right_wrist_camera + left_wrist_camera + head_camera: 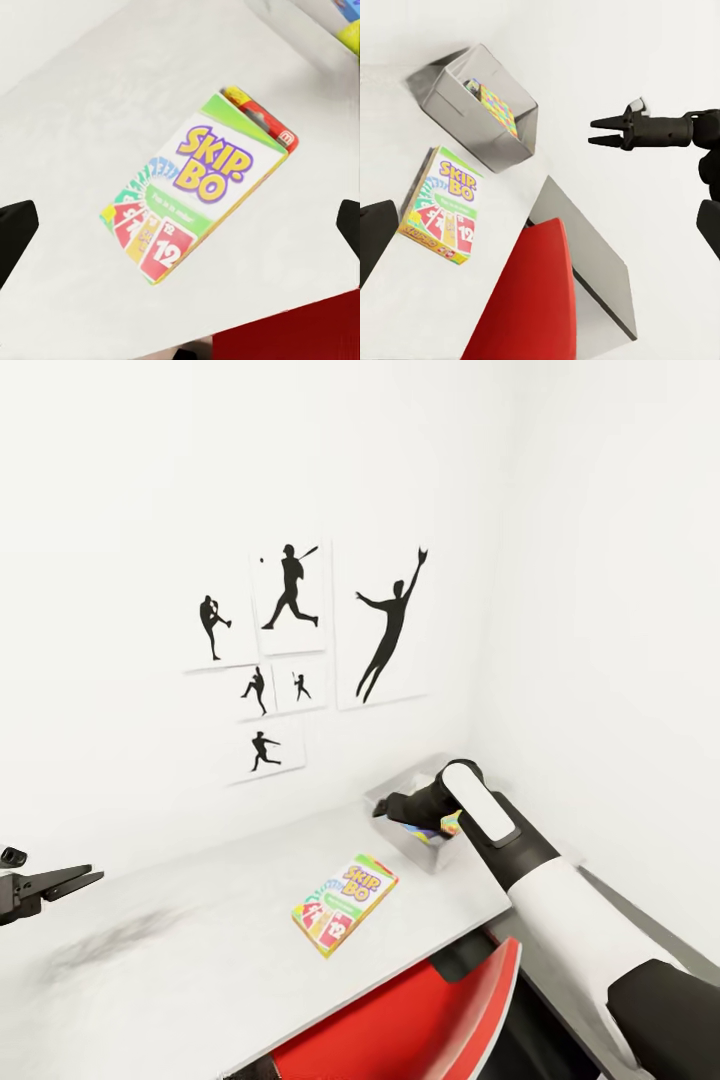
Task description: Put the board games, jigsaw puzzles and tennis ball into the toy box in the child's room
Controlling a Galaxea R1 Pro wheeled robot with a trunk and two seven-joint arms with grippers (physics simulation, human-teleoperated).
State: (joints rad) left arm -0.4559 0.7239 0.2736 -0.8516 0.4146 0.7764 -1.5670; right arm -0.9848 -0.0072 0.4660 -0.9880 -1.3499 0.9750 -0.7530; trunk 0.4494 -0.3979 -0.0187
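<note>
I am looking down on the child's-room desk (pixel 180 950), where the Skip-Bo board game (pixel 344 903) is lying flat near the front edge, close to the toy box (pixel 472 124) at the far corner. The multicoloured jigsaw puzzle (pixel 499 106) is already leaning inside that box. My right end effector (pixel 601 131) is hovering beside the box, fingers wide open and gripping nothing. My left end effector (pixel 70 880) is waiting at the desk's left, wide open and empty. A red chair (pixel 420 1015) is sitting under the desk edge. The game is, I judge, a light, stiff cardboard box with a glossy, slippery face, best pinched across its narrow width at the edges, perhaps after sliding it toward the desk's rim.
</note>
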